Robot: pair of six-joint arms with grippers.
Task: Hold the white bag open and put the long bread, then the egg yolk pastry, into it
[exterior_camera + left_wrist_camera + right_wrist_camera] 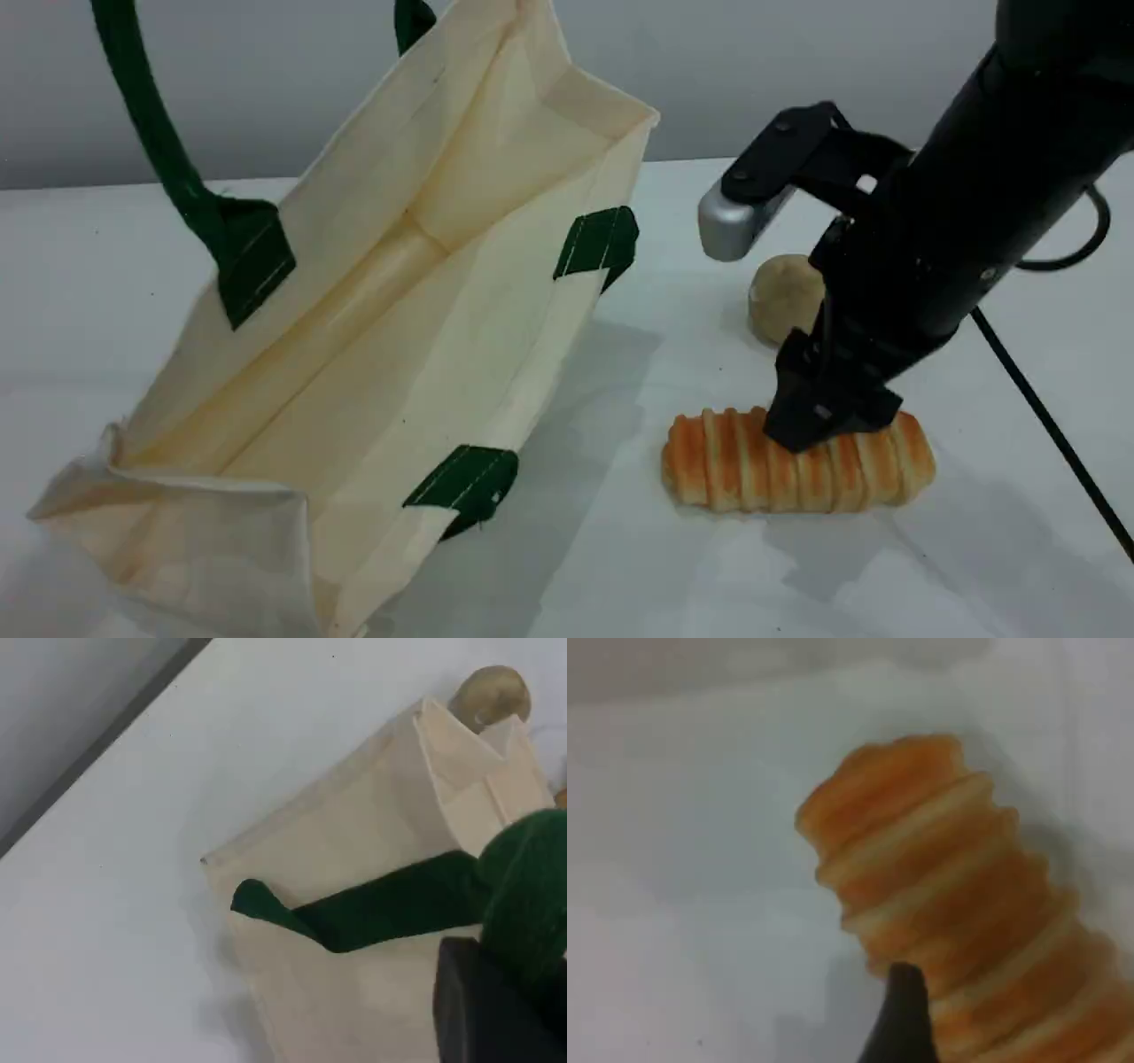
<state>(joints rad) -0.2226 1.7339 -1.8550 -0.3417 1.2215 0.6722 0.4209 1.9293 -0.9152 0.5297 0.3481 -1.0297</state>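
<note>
The white bag [399,292] lies on the left of the table with its mouth held wide open. One dark green handle [151,133] is pulled up past the top edge. In the left wrist view my left gripper [496,992] is shut on that green strap [527,895] above the bag [354,842]. The long bread [735,461] lies flat at the front right. My right gripper [819,425] is lowered onto its middle, open, with a fingertip [904,1019] beside the loaf [957,895]. The egg yolk pastry [784,297] sits just behind, partly hidden by the arm.
A black cable [1045,416] runs across the white table [620,549] at the far right. A grey wall stands behind. The bag's other handle hangs down its outer side [292,912].
</note>
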